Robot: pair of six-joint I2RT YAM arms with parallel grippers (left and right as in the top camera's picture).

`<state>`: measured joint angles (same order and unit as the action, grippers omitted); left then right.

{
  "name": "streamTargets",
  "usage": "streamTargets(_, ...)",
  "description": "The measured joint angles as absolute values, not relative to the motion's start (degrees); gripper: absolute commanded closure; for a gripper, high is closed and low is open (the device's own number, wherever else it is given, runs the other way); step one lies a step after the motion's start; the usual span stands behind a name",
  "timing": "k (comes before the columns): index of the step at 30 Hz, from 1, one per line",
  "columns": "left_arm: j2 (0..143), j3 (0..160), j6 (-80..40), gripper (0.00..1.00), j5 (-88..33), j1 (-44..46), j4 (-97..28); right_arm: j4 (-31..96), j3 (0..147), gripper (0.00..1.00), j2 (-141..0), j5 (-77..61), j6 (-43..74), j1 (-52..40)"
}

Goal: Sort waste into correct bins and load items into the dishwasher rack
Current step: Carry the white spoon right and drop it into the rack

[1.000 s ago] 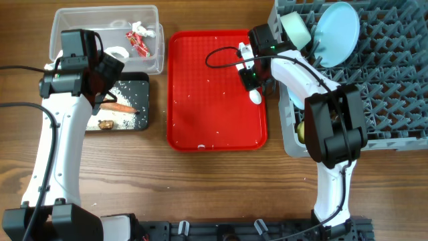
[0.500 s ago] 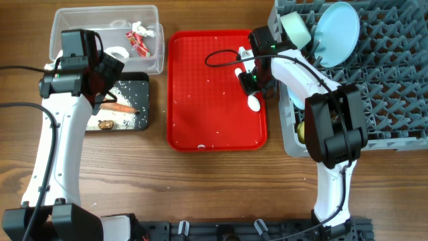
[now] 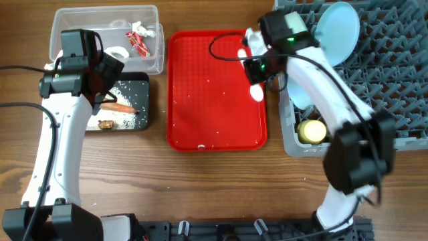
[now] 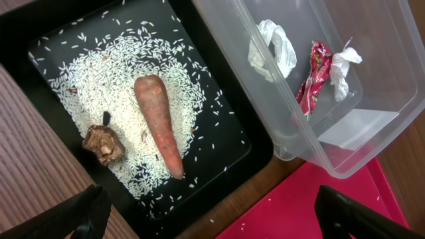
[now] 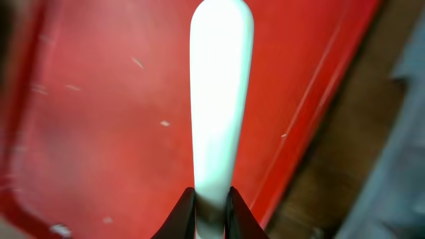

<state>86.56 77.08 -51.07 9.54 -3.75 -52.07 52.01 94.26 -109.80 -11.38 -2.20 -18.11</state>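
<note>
The right end effector [image 5: 211, 199] pinches the white spoon [image 5: 221, 99] at the 3 o'clock edge of the red tray [image 3: 200, 100], the left end effector [image 4: 219, 212] gapes empty, and the wrapper [image 4: 313, 76] print is unreadable.

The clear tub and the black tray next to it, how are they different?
The clear tub is see-through with taller walls; the black tray is glossy, opaque and shallower. The clear tub holds a red wrapper and white crumpled scraps; the black tray holds rice grains, a carrot and a brown food bit. Both are rectangular, of like size, and sit side by side.
</note>
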Motion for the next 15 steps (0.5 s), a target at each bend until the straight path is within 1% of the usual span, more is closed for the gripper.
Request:
streamTargets(3, 86.6, 77.1, -51.1, 0.0, 9.5, -3.7, -52.1, 52.1, 94.3, 0.96, -103.0, -11.3, -0.2, -16.7)
streamTargets(6, 86.6, 77.1, -51.1, 0.0, 9.5, -3.7, -52.1, 53.2, 94.3, 0.96, -99.0, -9.3, 4.8, -13.0)
streamTargets(10, 86.6, 77.1, -51.1, 0.0, 9.5, -3.7, -52.1, 55.7, 94.3, 0.96, -96.1, -7.1, 13.5, -3.4)
streamTargets(11, 86.6, 77.1, -51.1, 0.0, 9.5, -3.7, -52.1, 57.3, 94.3, 0.96, -95.9, -6.2, 17.5, 0.4)
streamTargets(15, 86.6, 77.1, -51.1, 0.0, 9.5, -3.7, -52.1, 61.4, 94.3, 0.96, -95.9, -2.7, 29.9, 9.0)
